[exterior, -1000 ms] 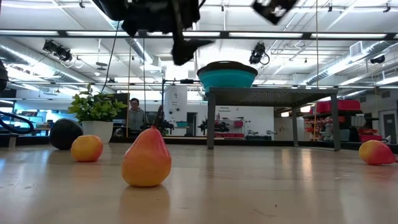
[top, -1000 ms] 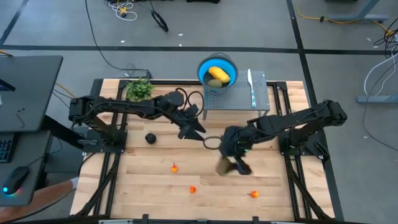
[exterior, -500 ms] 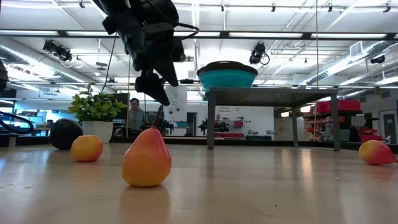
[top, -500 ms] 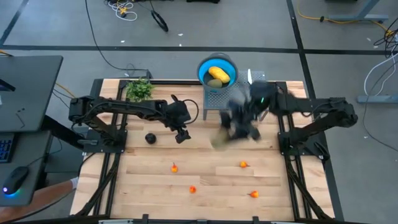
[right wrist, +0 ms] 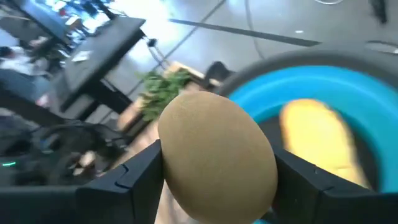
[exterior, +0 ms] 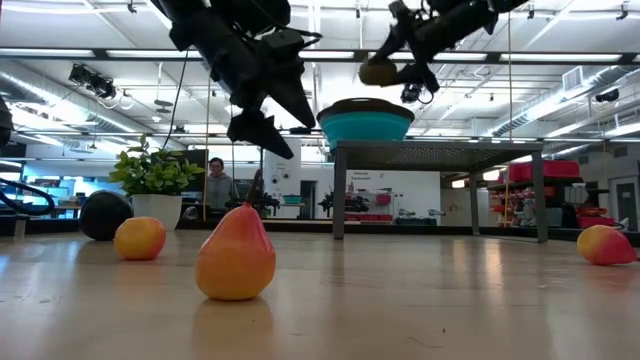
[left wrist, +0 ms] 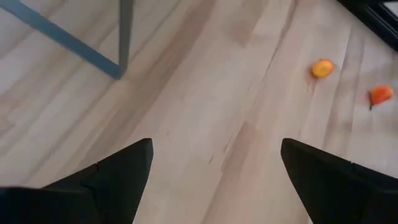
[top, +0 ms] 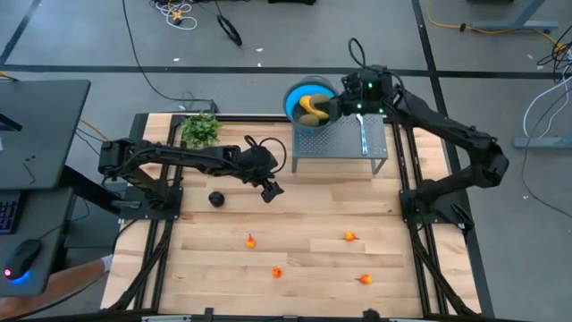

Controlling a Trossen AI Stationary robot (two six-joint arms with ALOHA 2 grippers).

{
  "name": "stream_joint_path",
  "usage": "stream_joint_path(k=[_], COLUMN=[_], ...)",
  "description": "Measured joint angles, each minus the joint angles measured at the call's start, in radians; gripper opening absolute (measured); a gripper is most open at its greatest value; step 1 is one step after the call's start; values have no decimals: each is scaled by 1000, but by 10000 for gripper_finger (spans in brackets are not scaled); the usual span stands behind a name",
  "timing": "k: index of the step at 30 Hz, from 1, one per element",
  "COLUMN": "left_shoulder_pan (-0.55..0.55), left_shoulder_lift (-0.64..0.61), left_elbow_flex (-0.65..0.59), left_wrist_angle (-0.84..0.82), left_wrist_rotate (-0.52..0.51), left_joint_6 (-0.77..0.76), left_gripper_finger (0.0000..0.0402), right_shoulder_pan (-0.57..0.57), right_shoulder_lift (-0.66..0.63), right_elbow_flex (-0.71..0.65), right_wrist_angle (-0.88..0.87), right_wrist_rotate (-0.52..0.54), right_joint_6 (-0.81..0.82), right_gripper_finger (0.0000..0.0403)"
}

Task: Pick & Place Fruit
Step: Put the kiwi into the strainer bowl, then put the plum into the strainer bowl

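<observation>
My right gripper hangs over the blue bowl on the grey stand and is shut on a brown-green oval fruit, also seen in the low view as the fruit. The bowl holds the oblong yellow fruit and another brown-green oval. My left gripper is open above the table's middle, right of the dark round fruit. Several tiny orange-red fruits lie on the near half of the wood. My right gripper pinches the brown-green oval across its middle, one finger on either side. The fruit is lifted clear, above the bowl's rim.
A slim pale-handled knife lies on the grey stand beside the bowl. A potted green sprig stands at the far left corner. A stand leg is behind and to the right of my left gripper. A person sits in the room behind.
My right gripper, with the brown-green oval in its hold, has swung up from the table's middle toward the far edge and now hangs above the bowl. An orange-red fruit it had covered now shows. My left gripper has come down a little and stayed open.
</observation>
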Motion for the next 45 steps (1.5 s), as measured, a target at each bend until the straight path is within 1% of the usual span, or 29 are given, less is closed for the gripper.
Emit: stream_joint_path(k=[5, 7, 11, 16, 20, 27, 33, 39, 43, 45], left_shoulder_pan=[0, 0, 0, 0, 0, 0, 0, 0, 0, 0], left_shoulder_lift=[0, 0, 0, 0, 0, 0, 0, 0, 0, 0], left_elbow_flex=[0, 0, 0, 0, 0, 0, 0, 0, 0, 0], left_wrist_angle=[5, 6, 6, 5, 5, 5, 5, 4, 4, 2], left_wrist_rotate=[-21, -35, -38, -48, -48, -47, -47, -22, -13, 10], left_joint_6=[-42, -49, -69, -80, -80, -87, -86, -83, -83, -86], left_gripper_finger=[366, 366, 366, 366, 366, 366, 366, 366, 366, 366], right_shoulder_pan=[-43, -50, -51, -51, -51, -51, -51, -51, -50, -46], right_shoulder_lift=[45, 61, 88, 105, 108, 108, 108, 105, 66, 31], right_elbow_flex=[0, 10, 56, 76, 76, 77, 77, 77, 77, 77], right_wrist_angle=[-37, -82, -200, -265, -271, -269, -271, -242, -188, -152], right_wrist_rotate=[-5, -3, 82, 91, 115, 116, 115, 108, 108, 105], right_joint_6=[-34, -56, -136, -197, -215, -241, -258, -259, -244, -235], right_gripper_finger=[238, 238, 238, 250, 262, 277, 299, 316, 316, 316])
